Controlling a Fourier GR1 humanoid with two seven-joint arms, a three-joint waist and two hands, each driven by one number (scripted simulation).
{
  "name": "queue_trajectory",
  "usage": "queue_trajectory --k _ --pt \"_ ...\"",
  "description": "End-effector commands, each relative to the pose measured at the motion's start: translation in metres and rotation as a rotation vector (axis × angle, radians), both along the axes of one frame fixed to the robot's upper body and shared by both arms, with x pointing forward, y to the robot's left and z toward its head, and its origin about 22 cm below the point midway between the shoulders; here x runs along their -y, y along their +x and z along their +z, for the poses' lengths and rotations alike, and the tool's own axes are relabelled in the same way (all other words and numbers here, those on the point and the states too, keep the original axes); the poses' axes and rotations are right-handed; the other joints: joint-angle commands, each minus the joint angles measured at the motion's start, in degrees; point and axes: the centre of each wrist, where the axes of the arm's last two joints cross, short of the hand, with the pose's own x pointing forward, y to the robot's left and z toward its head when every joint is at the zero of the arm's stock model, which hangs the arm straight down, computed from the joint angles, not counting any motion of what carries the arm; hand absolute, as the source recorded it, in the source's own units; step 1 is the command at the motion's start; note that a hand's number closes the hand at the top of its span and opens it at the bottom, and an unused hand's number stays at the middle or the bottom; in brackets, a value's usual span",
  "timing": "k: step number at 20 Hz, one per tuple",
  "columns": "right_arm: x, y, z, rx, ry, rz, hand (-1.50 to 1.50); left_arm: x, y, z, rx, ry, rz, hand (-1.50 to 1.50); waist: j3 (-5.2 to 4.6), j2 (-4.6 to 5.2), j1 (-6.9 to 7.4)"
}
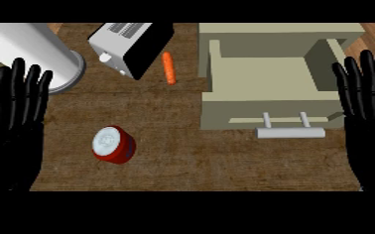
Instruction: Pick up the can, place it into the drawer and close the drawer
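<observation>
A red can (113, 145) with a silver top stands upright on the brown counter, left of centre and toward the front. The beige drawer (256, 116) is pulled open at the right, its inside bare, with a grey bar handle (290, 133) on its front. My left hand (22, 104) rests open at the left edge, fingers pointing up, well left of the can. At the right edge my right hand (356, 99) is also open with fingers up, beside the drawer's right wall. Neither hand touches anything.
A silver and black toaster (132, 47) sits at the back, with an orange carrot (169, 68) lying just right of it. A large white cylinder (36, 54) lies at the back left. Bare counter lies between the can and the drawer.
</observation>
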Motion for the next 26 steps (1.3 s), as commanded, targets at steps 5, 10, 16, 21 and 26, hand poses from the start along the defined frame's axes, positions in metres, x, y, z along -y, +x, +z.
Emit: queue_trajectory --k 5,10,16,21,26 --pt "0.022 -0.009 -0.011 -0.061 0.045 -0.043 -1.5 0.003 -0.047 0.005 -0.027 0.001 0.161 -1.5 0.1 1.13 0.92" --pt "0.025 -0.012 -0.026 -0.337 0.108 -0.221 -1.5 -0.007 -0.074 -0.027 -0.401 -0.143 0.397 -1.5 0.07 0.98 1.75" --pt "0.016 -0.017 -0.029 -0.352 0.099 -0.215 -1.5 0.001 -0.089 0.002 -0.401 -0.145 0.431 -1.5 0.08 1.17 0.84" --pt "0.013 -0.031 -0.015 -0.364 0.128 -0.213 -1.5 0.018 -0.072 -0.002 -0.394 -0.145 0.412 -1.5 0.07 1.2 0.54" --pt "0.044 -0.023 -0.02 -0.347 0.101 -0.218 -1.5 0.017 -0.057 -0.013 -0.451 -0.139 0.405 -1.5 0.08 1.22 0.52"
